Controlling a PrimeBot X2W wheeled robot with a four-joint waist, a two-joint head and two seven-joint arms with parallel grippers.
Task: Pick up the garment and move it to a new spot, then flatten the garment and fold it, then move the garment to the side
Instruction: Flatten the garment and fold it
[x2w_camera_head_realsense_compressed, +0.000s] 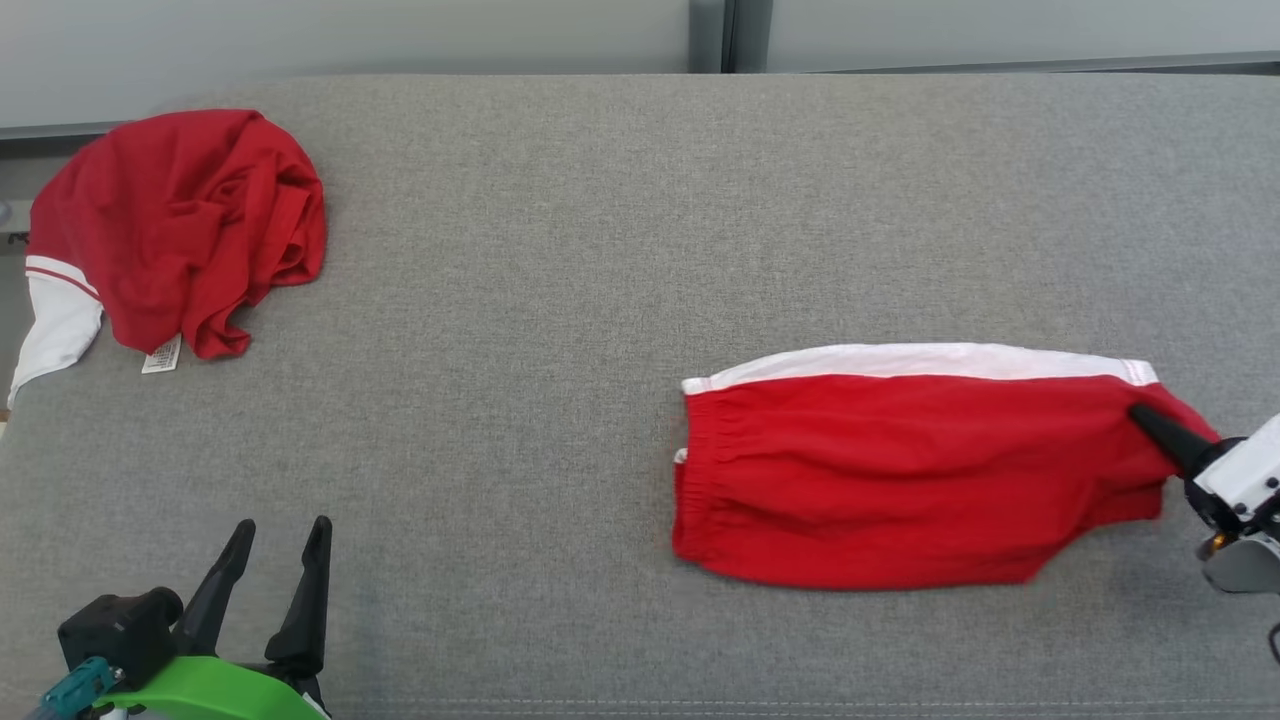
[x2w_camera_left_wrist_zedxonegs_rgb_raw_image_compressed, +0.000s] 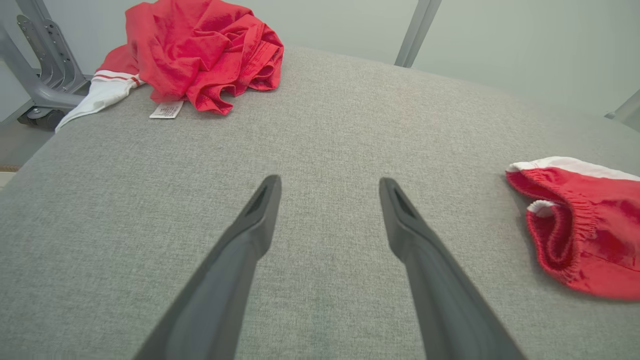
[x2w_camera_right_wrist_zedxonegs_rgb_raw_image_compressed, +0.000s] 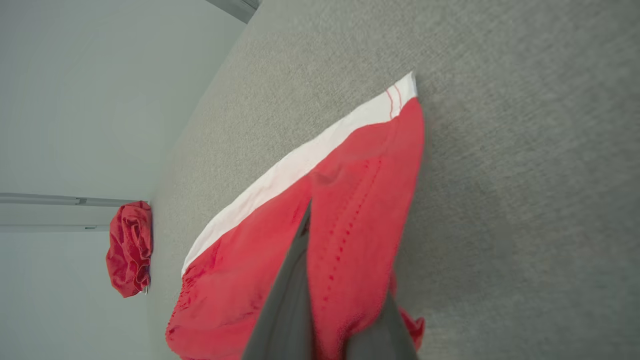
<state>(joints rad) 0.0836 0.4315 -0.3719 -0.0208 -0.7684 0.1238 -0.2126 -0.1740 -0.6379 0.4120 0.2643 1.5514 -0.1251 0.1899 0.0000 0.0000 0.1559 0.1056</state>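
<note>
From the head view, the red shorts (x2w_camera_head_realsense_compressed: 900, 470) lie flat on the right half of the grey table (x2w_camera_head_realsense_compressed: 600, 250), with the white stripe along the far edge and the elastic waistband facing left. My right gripper (x2w_camera_head_realsense_compressed: 1150, 420) comes in from the right edge, its jaws pressed together and pinching the shorts' right end. My left gripper (x2w_camera_head_realsense_compressed: 283, 530) sits at the near left with its jaws spread, holding nothing, well apart from the shorts. A crumpled red garment (x2w_camera_head_realsense_compressed: 180, 220) is heaped at the far left corner. In the left wrist view, the left gripper (x2w_camera_left_wrist_zedxonegs_rgb_raw_image_compressed: 328, 187) hangs with its fingers wide over bare table. The waistband of the red shorts (x2w_camera_left_wrist_zedxonegs_rgb_raw_image_compressed: 590, 240) is off to the right and the crumpled red garment (x2w_camera_left_wrist_zedxonegs_rgb_raw_image_compressed: 200, 50) is far ahead on the left. In the right wrist view, the right gripper (x2w_camera_right_wrist_zedxonegs_rgb_raw_image_compressed: 330, 260) has red cloth of the red shorts (x2w_camera_right_wrist_zedxonegs_rgb_raw_image_compressed: 240, 270) bunched between its fingers. I cannot tell how many layers I hold. If I have only the top layer, pulling could peel the fold open. The table's rough weave may also grip the trailing waistband and ruck the cloth. With only one end pinched, a lift would let the rest sag and lose its shape.
</note>
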